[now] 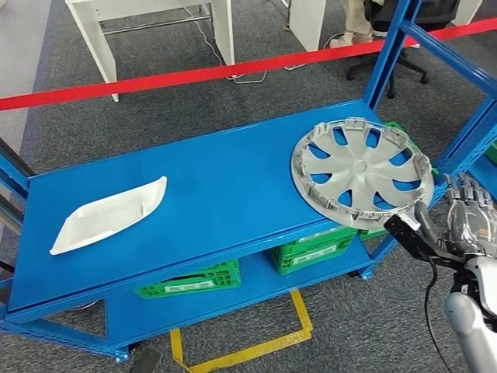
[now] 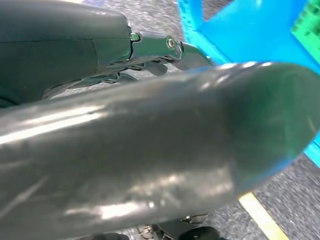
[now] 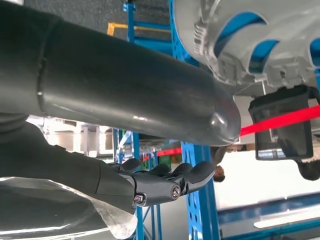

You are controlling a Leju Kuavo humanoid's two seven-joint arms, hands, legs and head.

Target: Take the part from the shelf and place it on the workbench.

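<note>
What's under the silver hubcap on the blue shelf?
The silver plastic hubcap overhangs the blue metal shelf's edge. Below sit green plastic crates on the lower level; the upper shelf covers any contents.

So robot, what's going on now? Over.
Right robot hand open at the hubcap rim, not gripping. Left robot hand holds nothing. Hubcap overhangs the shelf edge. White panel far off; nothing blocking.

Workshop: blue steel shelving (image 1: 193,186), crates (image 1: 193,280)
</note>
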